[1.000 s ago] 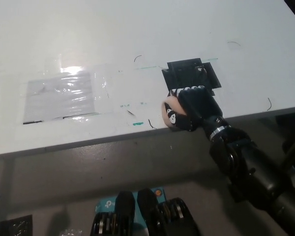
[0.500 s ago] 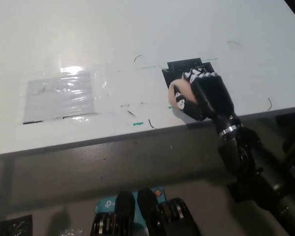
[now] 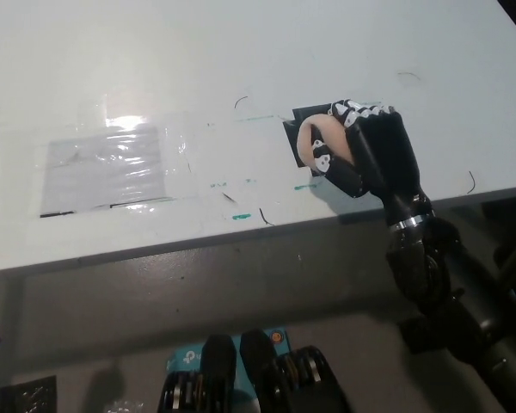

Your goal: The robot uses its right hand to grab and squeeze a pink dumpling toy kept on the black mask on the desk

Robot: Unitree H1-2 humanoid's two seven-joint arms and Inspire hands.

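One soft pink dumpling toy (image 3: 314, 138) inside black right hand (image 3: 365, 155)

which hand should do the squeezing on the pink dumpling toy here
Right. The black right hand is already wrapped around the pink dumpling toy over the black mask near the desk edge. The left hand is only just in view.

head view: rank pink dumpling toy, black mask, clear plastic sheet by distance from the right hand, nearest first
1. pink dumpling toy: held in the right hand, at the hand's left side.
2. black mask: on the desk just under and behind the hand, mostly covered.
3. clear plastic sheet: far off to the left on the desk.
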